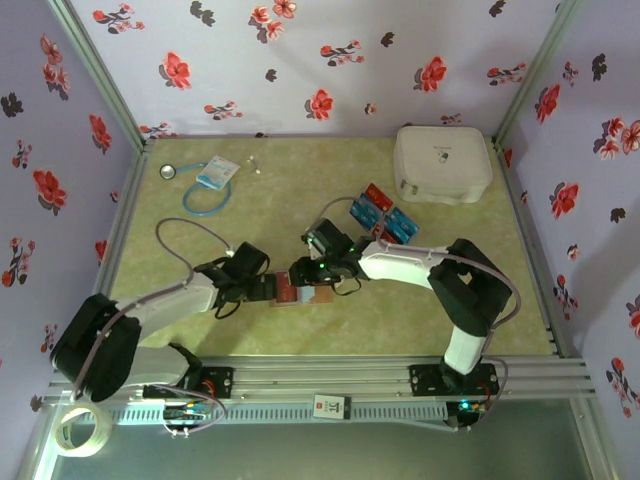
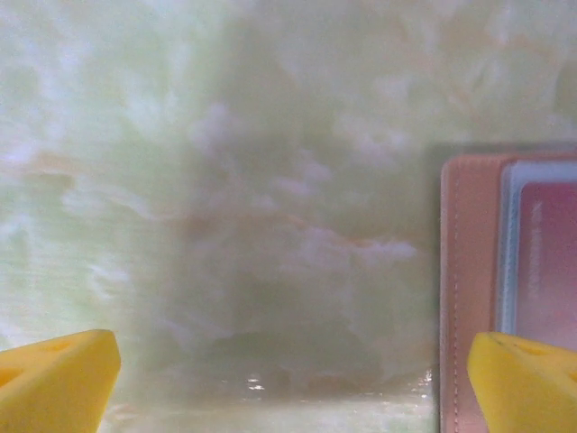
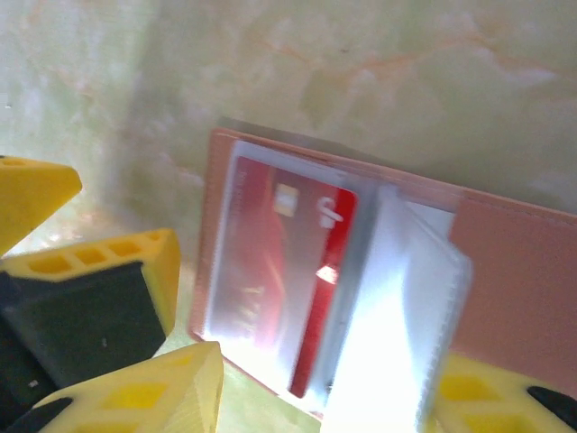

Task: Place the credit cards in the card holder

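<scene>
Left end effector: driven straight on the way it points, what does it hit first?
Probably the pale green marbled tabletop between the open fingers of the left end effector. One yellow finger overlaps the edge of the tan-pink leather card holder and may touch first; depth unclear.

Top view, just below centre: card holder (image 1: 318, 296) lying open on the table (image 1: 420, 320), with the left gripper (image 1: 262, 287) at its left edge and the right gripper (image 1: 303, 272) over its upper left part. Up and right of it, well apart: credit cards (image 1: 383, 213) clustered on the table. Behind those, toward the upper right: case (image 1: 443, 163). Upper left: packet (image 1: 215, 174), looped cord (image 1: 197, 207) below it. Lower left corner, off the table: tape roll (image 1: 80, 428). Right wrist view: one card (image 3: 325, 271) inside the holder's left pocket, sleeves (image 3: 397, 316) standing up to its right. Left wrist view: holder at the right edge of the frame, bare table to its left.
</scene>
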You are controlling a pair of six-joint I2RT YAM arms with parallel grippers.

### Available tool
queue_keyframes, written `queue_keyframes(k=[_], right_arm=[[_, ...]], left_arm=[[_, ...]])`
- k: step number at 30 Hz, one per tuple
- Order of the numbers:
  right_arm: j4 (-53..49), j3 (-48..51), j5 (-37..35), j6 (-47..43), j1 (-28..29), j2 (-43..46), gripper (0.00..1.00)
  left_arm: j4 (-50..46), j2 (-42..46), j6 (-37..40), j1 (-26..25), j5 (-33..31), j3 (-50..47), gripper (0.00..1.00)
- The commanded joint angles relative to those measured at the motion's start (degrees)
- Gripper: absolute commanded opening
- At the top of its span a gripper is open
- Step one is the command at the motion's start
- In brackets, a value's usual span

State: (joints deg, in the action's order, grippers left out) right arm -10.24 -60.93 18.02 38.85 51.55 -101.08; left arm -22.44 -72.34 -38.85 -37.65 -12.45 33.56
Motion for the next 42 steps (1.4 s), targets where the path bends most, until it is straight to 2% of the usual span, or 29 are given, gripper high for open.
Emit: queue_keyframes(k=[1, 6, 15, 21, 26, 31, 34, 38, 42], right_arm=[[-1.43, -3.61, 0.88, 1.17, 1.21, -1.83, 0.47], [-1.97, -8.09, 1.46, 1.74, 2.52, -6.25, 0.47], [-1.89, -13.6, 3.54, 3.23, 3.28, -13.4, 0.47], [-2.77, -13.65, 2.91, 2.32, 2.79, -10.28, 0.48], [-6.2, -12.23, 0.32, -0.65, -0.54, -2.9, 0.48], [-14.49, -9.45, -4.56, -7.67, -7.59, 5.79, 0.48], [-22.21, -8.75, -11.76, -14.44, -12.92, 10.11, 0.48], [-30.03, -8.42, -21.55, -22.07, -19.33, 12.13, 0.47], [-33.77, -8.76, -30.04, -27.04, -21.58, 11.13, 0.46]], left_arm=[[-2.62, 4.84, -0.31, 2.65, -1.53, -0.86, 1.0], [-4.52, 8.5, 0.29, 4.76, -1.48, -0.87, 1.0], [-5.38, 10.45, 0.43, 5.22, -1.28, -1.47, 1.0], [-5.45, 10.58, 1.05, 5.19, -0.79, -1.58, 1.0], [-4.09, 9.18, 1.97, 5.21, 1.99, -1.12, 1.0], [-2.55, 6.59, 2.38, 4.28, 4.01, 0.55, 1.0], [-2.01, 5.34, 2.33, 3.22, 4.01, 1.72, 1.0], [-1.4, 3.76, 2.22, 2.25, 4.01, 3.05, 1.0], [-1.17, 2.01, 2.11, 1.24, 4.01, 4.07, 1.0]])
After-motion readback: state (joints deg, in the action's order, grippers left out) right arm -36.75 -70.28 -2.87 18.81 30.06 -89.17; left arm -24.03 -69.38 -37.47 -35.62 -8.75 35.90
